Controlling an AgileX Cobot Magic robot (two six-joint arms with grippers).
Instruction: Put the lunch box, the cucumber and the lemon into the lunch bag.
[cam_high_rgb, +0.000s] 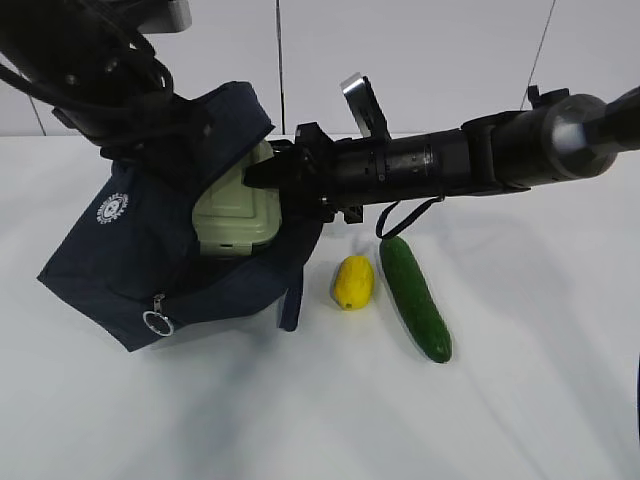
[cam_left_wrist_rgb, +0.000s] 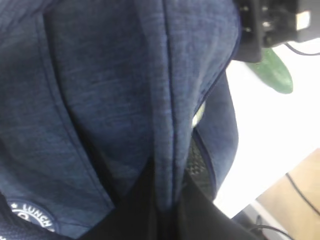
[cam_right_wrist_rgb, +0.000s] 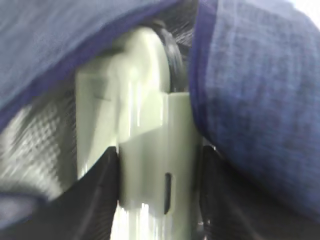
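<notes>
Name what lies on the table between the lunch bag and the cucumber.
The lemon lies there, right of the lunch bag and left of the cucumber, apart from both. The exterior view shows this.

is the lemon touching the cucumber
Apart. The exterior view shows a strip of white table between the lemon and the cucumber.
</notes>
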